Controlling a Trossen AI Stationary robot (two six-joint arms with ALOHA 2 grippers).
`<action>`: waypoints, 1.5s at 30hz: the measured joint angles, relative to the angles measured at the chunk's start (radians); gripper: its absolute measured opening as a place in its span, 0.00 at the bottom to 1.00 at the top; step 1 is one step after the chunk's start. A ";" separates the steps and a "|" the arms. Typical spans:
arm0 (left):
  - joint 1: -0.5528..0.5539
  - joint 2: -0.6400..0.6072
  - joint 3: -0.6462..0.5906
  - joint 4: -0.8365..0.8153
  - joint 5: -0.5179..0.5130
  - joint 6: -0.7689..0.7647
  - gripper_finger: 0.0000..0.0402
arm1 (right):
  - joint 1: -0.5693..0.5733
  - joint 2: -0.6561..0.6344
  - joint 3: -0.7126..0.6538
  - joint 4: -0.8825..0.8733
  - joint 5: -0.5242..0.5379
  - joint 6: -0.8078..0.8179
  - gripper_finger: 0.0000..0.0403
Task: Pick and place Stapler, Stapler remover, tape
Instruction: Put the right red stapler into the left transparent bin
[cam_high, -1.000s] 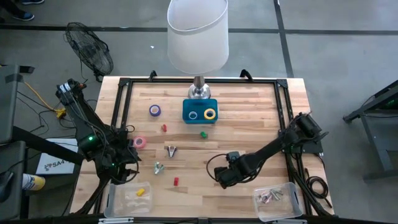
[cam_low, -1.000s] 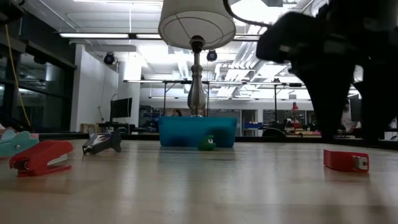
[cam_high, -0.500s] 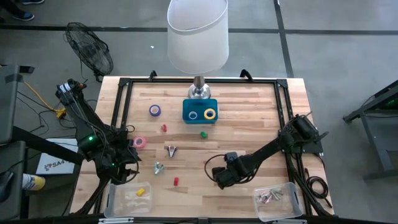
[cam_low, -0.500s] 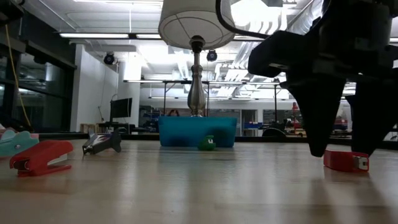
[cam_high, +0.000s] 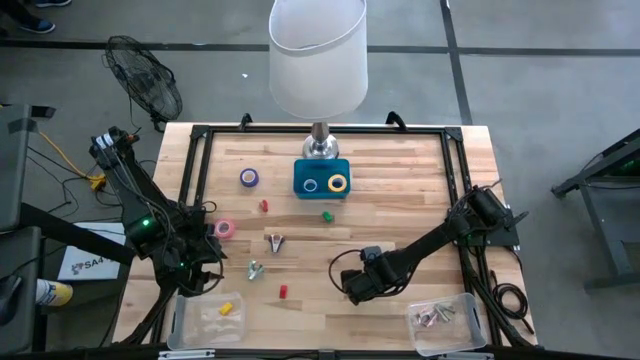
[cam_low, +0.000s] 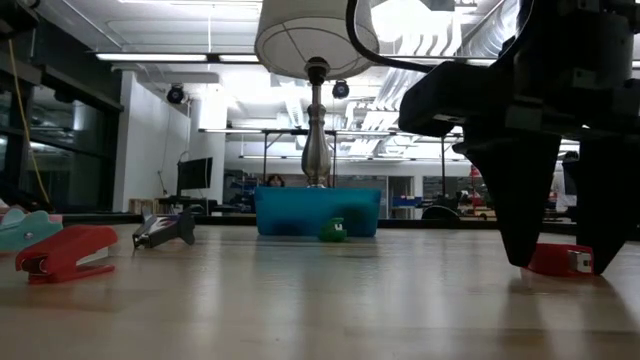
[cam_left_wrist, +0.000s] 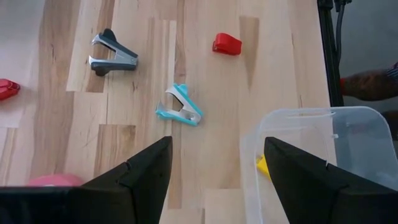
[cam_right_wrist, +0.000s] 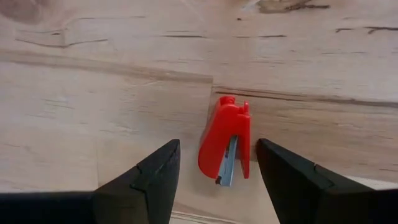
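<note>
Left gripper (cam_left_wrist: 214, 171): we see it waiting at the table's left edge, fingers spread wide and holding nothing, above a clear bin (cam_left_wrist: 323, 149).
Pink tape (cam_high: 225, 228): lies on the wood just beside the left arm.
Purple tape (cam_high: 249, 177): sits well apart, left of the blue tray (cam_high: 322, 191).
Staple removers: we count a teal one (cam_left_wrist: 180, 107) and a dark one (cam_left_wrist: 112, 56) between the arms.
Tray contents: a blue ring (cam_high: 310, 185) and a yellow ring (cam_high: 338, 183).
Right gripper (cam_right_wrist: 214, 171): low at the table, fingers wide apart, straddling the red stapler (cam_right_wrist: 226, 140) without closing on it.
Right bin (cam_high: 446, 322): at the table's front right corner.
</note>
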 joint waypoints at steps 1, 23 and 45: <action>0.000 0.000 0.000 0.000 0.001 0.000 0.62 | 0.000 0.000 0.000 0.000 0.000 0.001 0.51; 0.000 0.000 0.000 -0.006 0.004 0.004 0.62 | 0.000 0.003 -0.002 -0.012 -0.036 -0.011 0.36; 0.000 0.000 0.000 -0.003 0.004 0.001 0.62 | 0.000 0.004 -0.004 -0.012 -0.063 -0.045 0.28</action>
